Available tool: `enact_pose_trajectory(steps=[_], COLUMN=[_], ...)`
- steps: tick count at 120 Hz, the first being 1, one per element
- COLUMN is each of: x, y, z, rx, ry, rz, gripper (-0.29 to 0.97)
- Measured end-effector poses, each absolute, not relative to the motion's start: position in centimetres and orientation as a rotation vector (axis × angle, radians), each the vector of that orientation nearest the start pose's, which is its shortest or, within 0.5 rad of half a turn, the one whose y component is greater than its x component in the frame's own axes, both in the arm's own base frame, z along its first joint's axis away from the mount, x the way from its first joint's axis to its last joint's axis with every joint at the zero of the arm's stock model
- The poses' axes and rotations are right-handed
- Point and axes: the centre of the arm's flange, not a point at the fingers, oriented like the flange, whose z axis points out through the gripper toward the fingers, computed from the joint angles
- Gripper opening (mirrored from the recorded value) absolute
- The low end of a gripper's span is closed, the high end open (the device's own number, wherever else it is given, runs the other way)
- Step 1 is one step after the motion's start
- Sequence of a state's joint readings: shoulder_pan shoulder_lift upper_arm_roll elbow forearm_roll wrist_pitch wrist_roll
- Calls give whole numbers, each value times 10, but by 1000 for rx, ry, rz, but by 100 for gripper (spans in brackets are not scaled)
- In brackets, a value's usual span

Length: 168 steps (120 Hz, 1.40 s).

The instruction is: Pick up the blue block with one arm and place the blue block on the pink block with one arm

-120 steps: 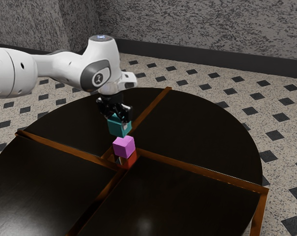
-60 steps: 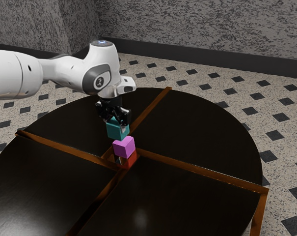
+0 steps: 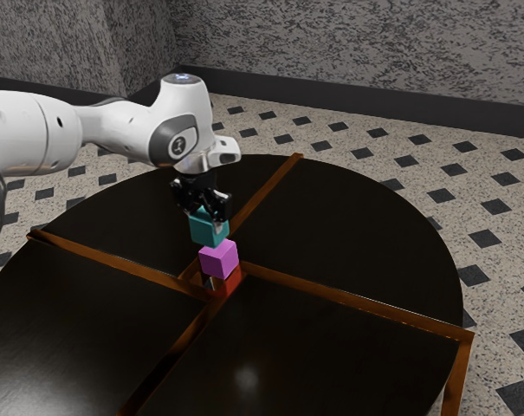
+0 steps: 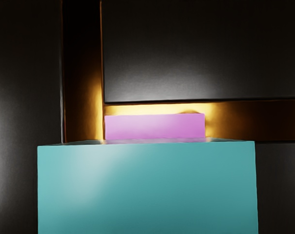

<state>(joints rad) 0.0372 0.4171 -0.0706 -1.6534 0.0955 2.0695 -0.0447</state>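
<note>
My black gripper (image 3: 208, 218) is shut on a teal-blue block (image 3: 209, 230), which hangs in the air just above and slightly behind the pink block (image 3: 218, 258). The pink block rests on a red block (image 3: 230, 282) at the centre of the round dark table (image 3: 348, 234). In the wrist view the blue block (image 4: 147, 187) sits right under my hand, with a strip of the pink block (image 4: 154, 126) showing past its edge.
Wooden strips (image 3: 348, 299) divide the table into quarters, crossing under the stack. The tiled floor (image 3: 469, 173) and a grey wall lie beyond the table's rim.
My gripper has shifted slightly toward the exterior view's left and down a little with the blue block, closing in on the pink block. The stack stays still.
</note>
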Motion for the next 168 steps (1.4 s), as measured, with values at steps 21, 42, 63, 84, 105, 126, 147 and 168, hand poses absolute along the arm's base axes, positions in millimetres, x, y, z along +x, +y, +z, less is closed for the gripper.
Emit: enact_pose_trajectory(steps=[21, 42, 63, 84, 105, 126, 147, 168], x=[672, 673, 673, 673, 668, 662, 660, 658], y=[-12, -12, -16, -14, -15, -15, -11, -10], z=[369, 363, 359, 368, 406, 428, 429, 428], rx=[-3087, -3087, -3087, -3089, -3086, -3082, -3082, -3083], ry=[54, 63, 78, 84, 92, 96, 91, 91], rz=[-3, 17, 30, 11, -62, -65, -42, -21], gripper=[39, 39, 46, 59, 64, 66, 67, 68])
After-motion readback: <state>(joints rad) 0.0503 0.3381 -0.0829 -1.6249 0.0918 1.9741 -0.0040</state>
